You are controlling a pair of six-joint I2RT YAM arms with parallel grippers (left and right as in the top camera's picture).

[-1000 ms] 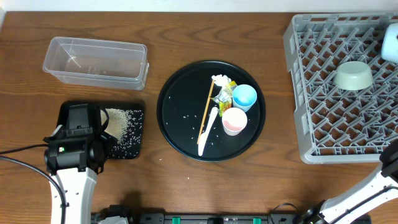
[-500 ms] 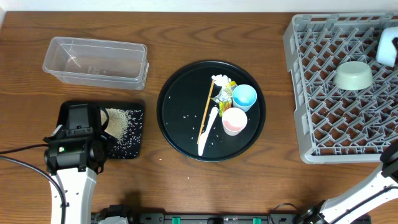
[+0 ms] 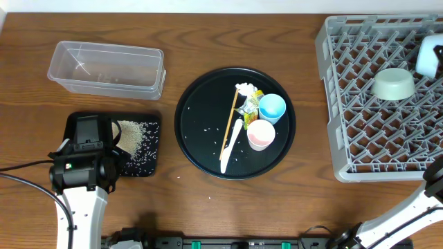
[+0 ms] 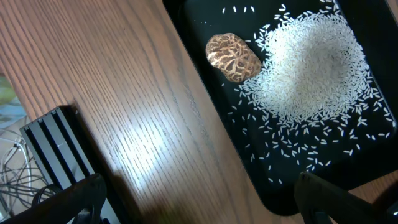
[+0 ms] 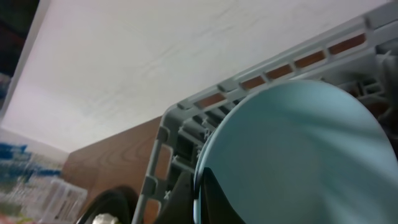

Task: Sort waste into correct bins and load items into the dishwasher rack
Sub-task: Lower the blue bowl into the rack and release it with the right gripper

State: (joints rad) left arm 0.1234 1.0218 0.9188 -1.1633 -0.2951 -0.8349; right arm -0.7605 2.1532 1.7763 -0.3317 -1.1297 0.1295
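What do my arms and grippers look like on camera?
The left arm is a white tubular link ending in a boxy black housing with a green light; a black cable trails from it. Its fingers are black. The right arm shows a white link and black joint.

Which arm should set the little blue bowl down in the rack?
Right. The right claw grips the light-blue bowl above the dishwasher rack. The left claw hangs open at the black tray with rice, far across the table.

It looks like a robotics lab bench staged as a kitchen: a wood-grain table [image 3: 311,207] with a grey dishwasher rack [image 3: 346,104], a plain white wall [image 5: 155,43], loose cables [image 4: 12,180] and a black rail [image 3: 208,243] along the front.
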